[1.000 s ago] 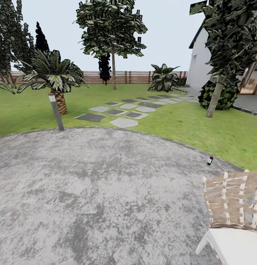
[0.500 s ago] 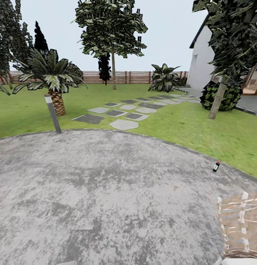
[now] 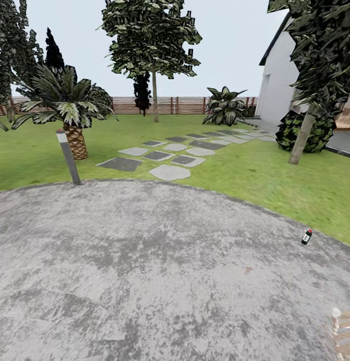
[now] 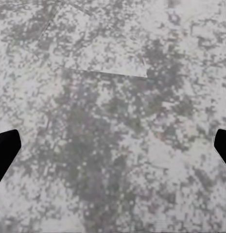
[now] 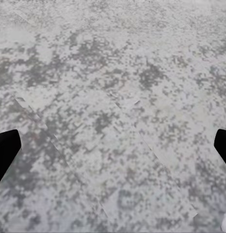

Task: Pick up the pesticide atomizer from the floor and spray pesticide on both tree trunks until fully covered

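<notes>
A wide round patch of mottled grey paving point(image 3: 145, 271) fills the foreground, bordered by the green lawn point(image 3: 275, 180). The pesticide atomizer point(image 3: 307, 236) stands slightly tilted on the paving, just inside its edge beside the grass. On the lawn lie grey stepping stones point(image 3: 170, 172), with a short grey post point(image 3: 68, 156) leaning at the paving's far rim.

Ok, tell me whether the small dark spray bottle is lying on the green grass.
No, the small dark spray bottle stands on the grey paved circle, near its edge.
</notes>
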Robot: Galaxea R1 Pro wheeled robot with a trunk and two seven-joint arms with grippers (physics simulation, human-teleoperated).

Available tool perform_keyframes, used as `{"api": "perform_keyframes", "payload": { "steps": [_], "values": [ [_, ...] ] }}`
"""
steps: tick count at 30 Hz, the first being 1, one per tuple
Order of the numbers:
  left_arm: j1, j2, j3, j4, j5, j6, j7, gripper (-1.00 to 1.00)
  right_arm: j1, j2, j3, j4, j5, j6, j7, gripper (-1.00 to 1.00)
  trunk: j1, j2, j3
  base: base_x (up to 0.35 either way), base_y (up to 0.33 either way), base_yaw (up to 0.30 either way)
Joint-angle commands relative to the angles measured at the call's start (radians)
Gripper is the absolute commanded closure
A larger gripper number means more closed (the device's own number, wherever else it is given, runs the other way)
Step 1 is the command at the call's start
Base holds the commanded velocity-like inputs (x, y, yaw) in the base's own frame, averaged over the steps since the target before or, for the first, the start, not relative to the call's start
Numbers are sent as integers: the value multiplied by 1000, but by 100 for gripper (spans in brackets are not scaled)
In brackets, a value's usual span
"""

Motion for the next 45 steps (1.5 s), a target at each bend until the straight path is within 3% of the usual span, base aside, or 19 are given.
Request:
{"api": "perform_keyframes", "payload": {
  "steps": [1, 45],
  "values": [
    [-1, 0, 1, 1, 1, -3, 0, -100, 0, 0, 0, 1, 1, -3, 0, -100, 0, 0, -1, 339, 80, 0],
    [-1, -2, 1, 1, 1, -3, 0, -100, 0, -2, -1, 1, 0, -3, 0, -100, 0, 0, -1, 339, 63, -25]
  ]
}}
